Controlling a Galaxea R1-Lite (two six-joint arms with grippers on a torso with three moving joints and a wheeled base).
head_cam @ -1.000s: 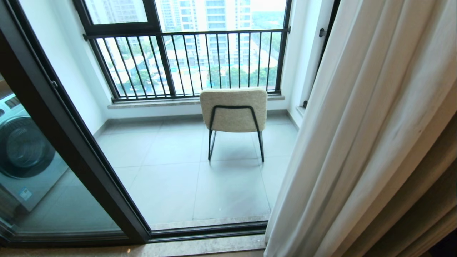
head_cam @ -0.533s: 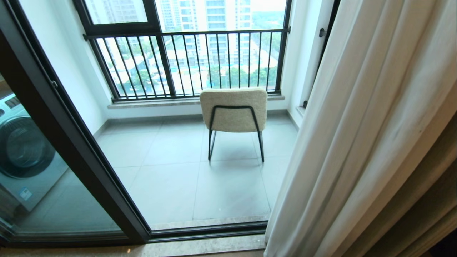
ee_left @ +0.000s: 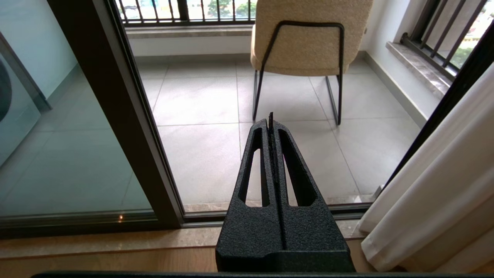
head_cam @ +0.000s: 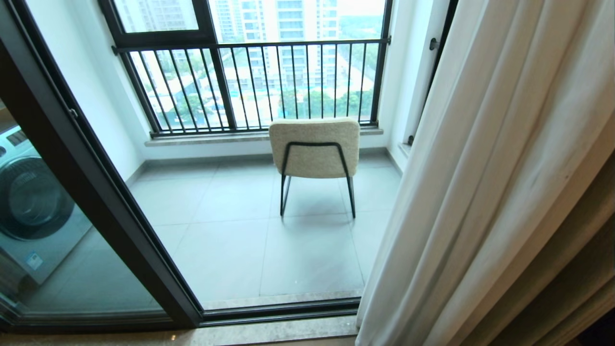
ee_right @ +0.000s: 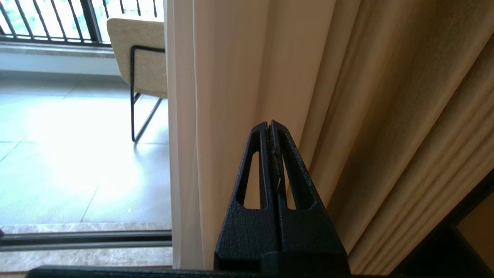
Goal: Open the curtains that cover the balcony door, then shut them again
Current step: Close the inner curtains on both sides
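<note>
The sheer white curtains (head_cam: 480, 168) hang gathered at the right side of the doorway, so the opening onto the balcony is uncovered. The balcony door (head_cam: 96, 182), glass in a dark frame, stands at the left. Neither arm shows in the head view. My left gripper (ee_left: 271, 120) is shut and empty, held low before the door track, with the curtains (ee_left: 432, 200) off to its side. My right gripper (ee_right: 269, 124) is shut and empty too, pointing at the folds of the curtains (ee_right: 216, 96) from close by, apart from the fabric.
A cream chair (head_cam: 314, 149) on black legs stands on the tiled balcony floor. Behind it is a black-barred railing window (head_cam: 259, 81). A washing machine (head_cam: 33, 202) shows through the glass. Thicker tan drapes (ee_right: 405, 116) hang behind the white fabric. The door track (head_cam: 278, 310) crosses the threshold.
</note>
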